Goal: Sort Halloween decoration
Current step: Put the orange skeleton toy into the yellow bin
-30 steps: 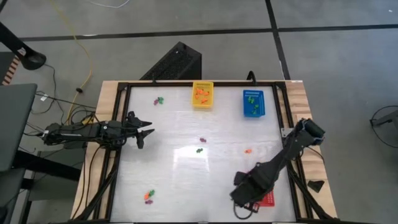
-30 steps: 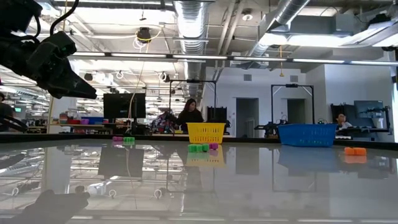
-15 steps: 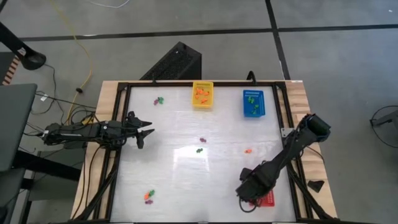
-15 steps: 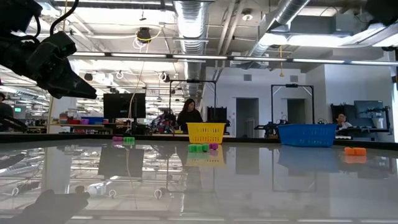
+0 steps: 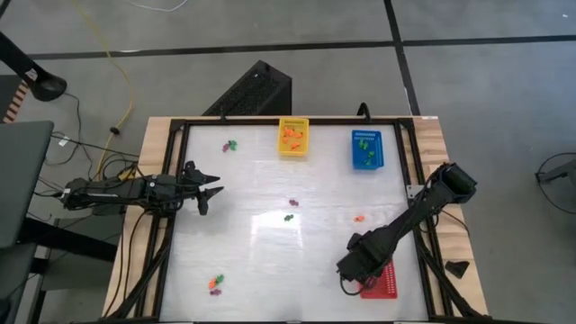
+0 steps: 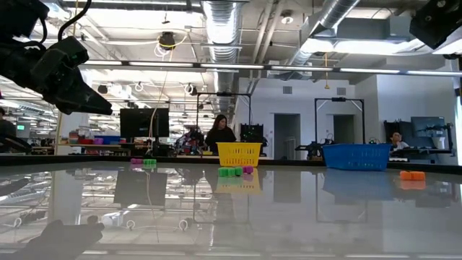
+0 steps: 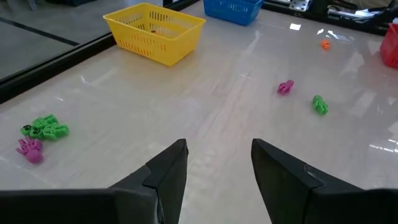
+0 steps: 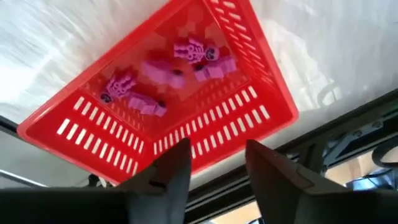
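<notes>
Right gripper (image 5: 346,267) sits over the red basket (image 5: 382,282) at the table's near right corner, fingers spread, nothing between them. Right wrist view shows purple trinkets (image 8: 196,51) lying inside the basket, two skeleton-like figures visible, each flat on the floor and lying at a different angle to the basket walls; can't tell heads from feet reliably.

Left gripper (image 5: 209,187) waits near the table's left edge, fingers apart, empty.

Still loose on the table (image 5: 270,261): green and purple pair (image 5: 229,145) near the far left corner, purple and green pair (image 5: 290,211) mid-table, orange piece (image 5: 359,217) right of centre, orange and purple bits (image 5: 215,283) near the front edge. Too small in the high view to give a long axis. Yellow basket (image 5: 293,138) and blue basket (image 5: 366,149) stand at the far edge.

Risks, as judgement:
- the right gripper is low over the basket, so pulling away sideways could catch the rim and drag or tip it off the corner
- trinkets are tiny and the table is glossy, so a pinch could flick one away
- some paired pieces lie touching, so a grab may take both colours
</notes>
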`<control>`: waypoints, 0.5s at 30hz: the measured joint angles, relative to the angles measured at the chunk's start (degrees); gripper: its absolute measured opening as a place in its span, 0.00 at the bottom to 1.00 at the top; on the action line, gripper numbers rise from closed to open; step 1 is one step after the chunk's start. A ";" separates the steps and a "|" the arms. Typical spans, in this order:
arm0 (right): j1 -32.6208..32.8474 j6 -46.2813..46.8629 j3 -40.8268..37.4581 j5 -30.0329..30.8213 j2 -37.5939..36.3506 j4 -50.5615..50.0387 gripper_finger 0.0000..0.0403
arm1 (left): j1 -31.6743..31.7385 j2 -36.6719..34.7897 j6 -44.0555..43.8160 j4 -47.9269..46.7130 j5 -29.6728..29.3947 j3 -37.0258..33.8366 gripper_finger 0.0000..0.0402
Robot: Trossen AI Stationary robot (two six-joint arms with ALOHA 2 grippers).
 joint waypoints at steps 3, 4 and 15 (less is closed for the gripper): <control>0.01 -0.43 0.00 -0.70 0.00 -0.76 0.53 | -0.01 0.00 0.00 0.00 0.00 0.00 0.42; 0.01 -1.04 0.00 -1.03 0.00 -0.88 0.55 | -0.01 0.00 0.00 0.00 0.00 -0.01 0.42; -1.26 -6.14 0.04 19.62 0.02 6.00 0.57 | -0.02 0.00 0.00 0.00 0.00 -0.01 0.42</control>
